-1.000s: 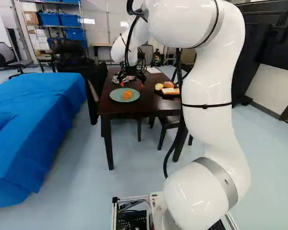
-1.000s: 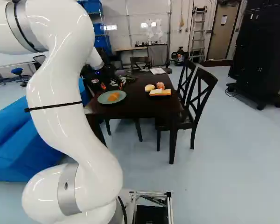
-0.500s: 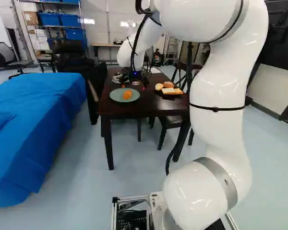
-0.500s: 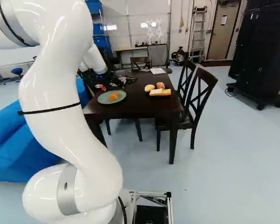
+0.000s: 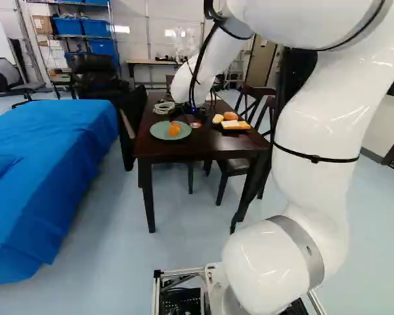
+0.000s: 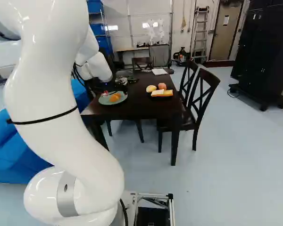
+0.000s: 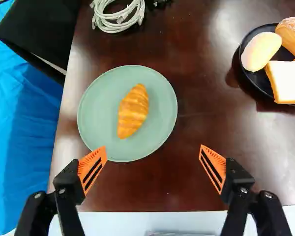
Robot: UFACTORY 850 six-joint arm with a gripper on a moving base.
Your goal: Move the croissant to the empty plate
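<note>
- Well, leftmost on the table (image 7: 187, 184) lies the croissant (image 7: 133, 111), alone on the green plate (image 7: 94, 115). I expect it light, soft and flaky (crumbs are likely), so I'd grip gently across its thick middle, since a hard squeeze could crush it.
- That green plate looks shallow. If it's the one meant, I'd call the croissant delivered; I see no bare plate.
- My claw (image 7: 153, 150) is spread wide, pinching nothing, with the croissant ahead of it.
- Rightmost, the dark plate (image 7: 260, 81) bears a pale roll (image 7: 260, 51), a dusted bun (image 7: 292, 35) and a bread slice (image 7: 287, 81), crowded together.
</note>
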